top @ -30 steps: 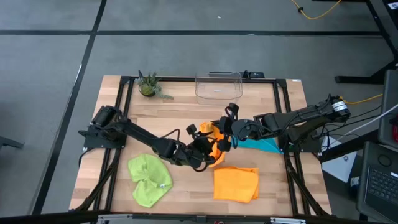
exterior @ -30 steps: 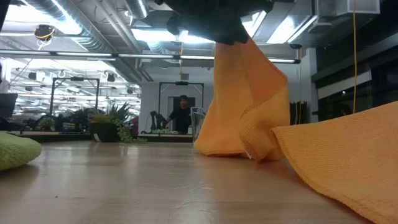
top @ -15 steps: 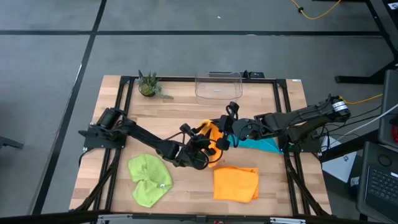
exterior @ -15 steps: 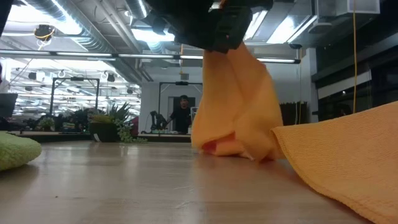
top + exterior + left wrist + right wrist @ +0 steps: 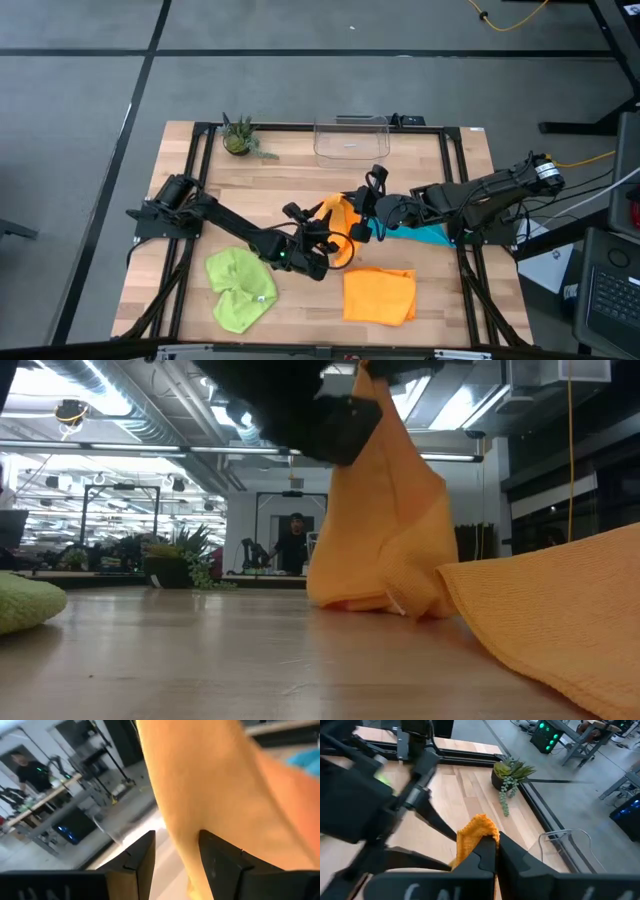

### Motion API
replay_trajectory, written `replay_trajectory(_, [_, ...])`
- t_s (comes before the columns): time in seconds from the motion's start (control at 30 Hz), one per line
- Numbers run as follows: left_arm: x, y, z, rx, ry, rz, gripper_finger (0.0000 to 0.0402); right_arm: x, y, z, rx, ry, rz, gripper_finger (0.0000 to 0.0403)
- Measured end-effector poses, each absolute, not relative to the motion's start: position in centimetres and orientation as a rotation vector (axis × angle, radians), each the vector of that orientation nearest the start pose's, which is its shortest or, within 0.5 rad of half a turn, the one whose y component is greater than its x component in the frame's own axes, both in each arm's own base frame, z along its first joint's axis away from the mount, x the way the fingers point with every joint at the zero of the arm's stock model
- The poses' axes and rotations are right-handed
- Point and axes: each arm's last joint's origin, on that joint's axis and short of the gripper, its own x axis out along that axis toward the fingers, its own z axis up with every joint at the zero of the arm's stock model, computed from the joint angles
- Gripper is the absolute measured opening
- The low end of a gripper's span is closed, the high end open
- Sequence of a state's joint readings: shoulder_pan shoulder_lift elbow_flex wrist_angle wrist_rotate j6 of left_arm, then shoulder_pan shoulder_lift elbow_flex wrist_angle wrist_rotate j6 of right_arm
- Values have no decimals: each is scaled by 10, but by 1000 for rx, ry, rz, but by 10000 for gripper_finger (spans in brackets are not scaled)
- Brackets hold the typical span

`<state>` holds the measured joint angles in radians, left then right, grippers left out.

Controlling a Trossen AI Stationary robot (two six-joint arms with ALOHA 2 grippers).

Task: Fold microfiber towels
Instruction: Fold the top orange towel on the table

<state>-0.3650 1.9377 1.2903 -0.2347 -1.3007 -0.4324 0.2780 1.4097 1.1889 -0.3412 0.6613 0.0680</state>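
Mid-table, right pincer (image 5: 362,222) pinches orange towel (image 5: 340,212); no writing legible.

The overhead camera is looking down at a slant, taking in the whole table (image 5: 300,190) from far above. The low camera is sitting at tabletop height, facing level across the wood toward the room beyond. The 2 wrist cameras are peering past their own fingers at very close range. All 4 views are sharing the hanging orange towel (image 5: 340,215) (image 5: 385,530) (image 5: 215,800) (image 5: 472,837).

The teal towel (image 5: 425,234) lies mostly hidden beneath the right arm (image 5: 470,200); its shape is unclear.
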Motion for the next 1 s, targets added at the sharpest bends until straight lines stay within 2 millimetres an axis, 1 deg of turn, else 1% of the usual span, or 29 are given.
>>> replay_trajectory(0.07, [377,-109,187,273,470,930,145,299,68,322,-194,491,-387,4])
replay_trajectory(0.17, [377,-97,178,287,573,890,145,300,70,328,-206,476,-377,4])
replay_trajectory(0.3, [373,-72,160,405,692,874,145,300,72,335,-213,456,-368,5])
replay_trajectory(0.37, [373,-60,151,456,742,830,145,300,72,336,-217,456,-367,5])
replay_trajectory(0.43, [377,-49,145,491,767,730,144,300,72,335,-202,457,-372,5])
replay_trajectory(0.53, [385,-37,142,472,732,530,141,299,70,334,-188,464,-381,5])
replay_trajectory(0.6, [389,-30,142,464,701,445,137,299,69,333,-172,476,-396,5])
replay_trajectory(0.63, [390,-28,142,469,693,429,135,298,68,332,-168,482,-416,5])
replay_trajectory(0.77, [390,-24,142,494,713,432,130,293,65,327,-165,524,-516,4])
replay_trajectory(0.87, [389,-32,141,491,717,396,129,290,61,322,-153,558,-565,4])
replay_trajectory(0.9, [390,-35,142,471,694,352,129,290,60,320,-151,561,-573,4])
replay_trajectory(1.0, [398,-41,149,373,582,143,128,289,56,316,-148,579,-589,4])
